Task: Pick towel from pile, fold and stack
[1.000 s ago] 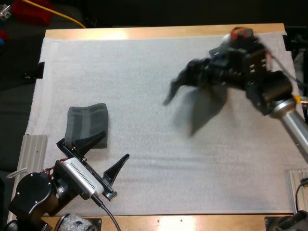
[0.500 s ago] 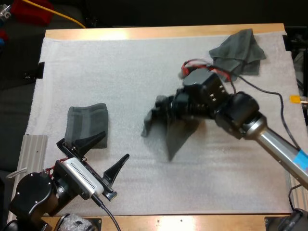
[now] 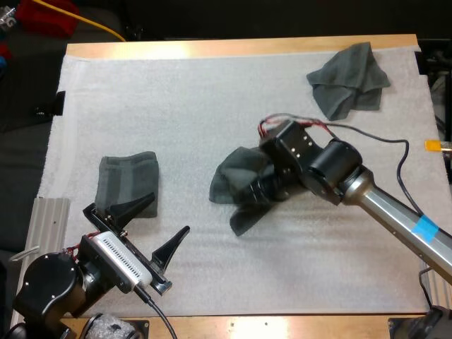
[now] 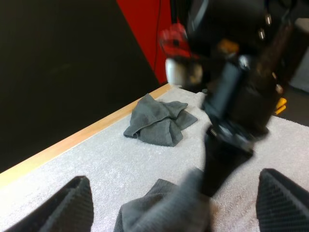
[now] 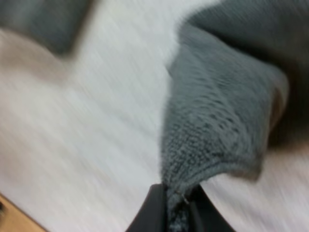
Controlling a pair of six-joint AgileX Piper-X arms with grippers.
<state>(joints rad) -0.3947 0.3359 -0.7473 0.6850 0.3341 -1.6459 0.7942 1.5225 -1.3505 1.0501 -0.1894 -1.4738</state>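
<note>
Nearest us, our left pincer stands wide open and holds nothing. One finger shows over the near edge of the folded towel; we cannot tell whether it touches. That folded towel lies flat at the left of the white mat and marks the stack site.

Mid-mat: our right pincer is closed tight on a fold of a grey-green towel, with cloth pinched between the two black fingers in the right wrist view. The towel hangs bunched from the grip, and its lower part appears to rest on the mat. From the left wrist view it lies between the left fingers' line of sight and the right arm.

Far right corner, near the bench edge: one crumpled towel remains as the pile, well apart from both arms.

Step in hand, as we judge it: the pick is done, and the towel is being brought to the mat's centre for spreading. It is not yet flat and not yet folded.

The next move calls for laying the cloth out flat, probably with the left pincer taking a free corner opposite the right grip. Then fold, and carry it to the folded towel.
</note>
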